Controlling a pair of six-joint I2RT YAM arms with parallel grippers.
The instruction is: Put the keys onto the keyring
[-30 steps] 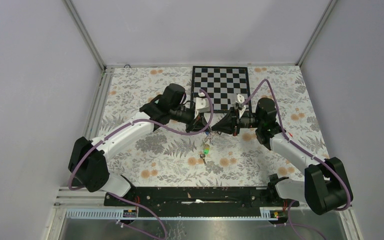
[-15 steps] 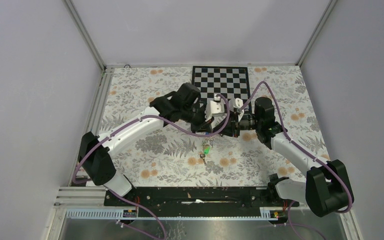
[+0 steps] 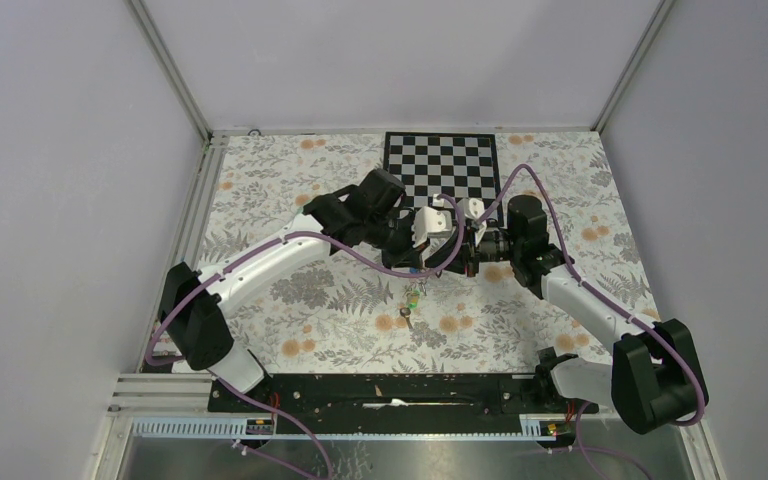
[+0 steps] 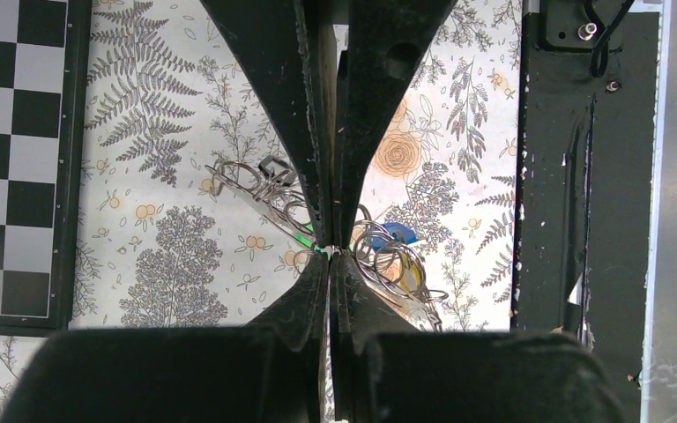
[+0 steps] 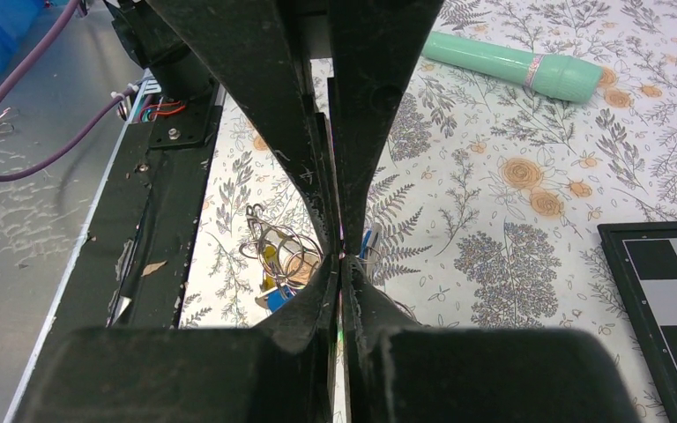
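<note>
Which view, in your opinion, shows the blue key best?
The left wrist view: the blue key appears largest and sharpest. The right wrist view shows only a blue sliver; the top view, a tiny cluster.

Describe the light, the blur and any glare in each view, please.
Top external view: soft, even light, no hard shadows; the keys are too small to resolve. Left wrist view: keys sharp, bottom edge of the picture out of focus. Right wrist view: same blur below; mottled reflections on the grey metal surface.
</note>
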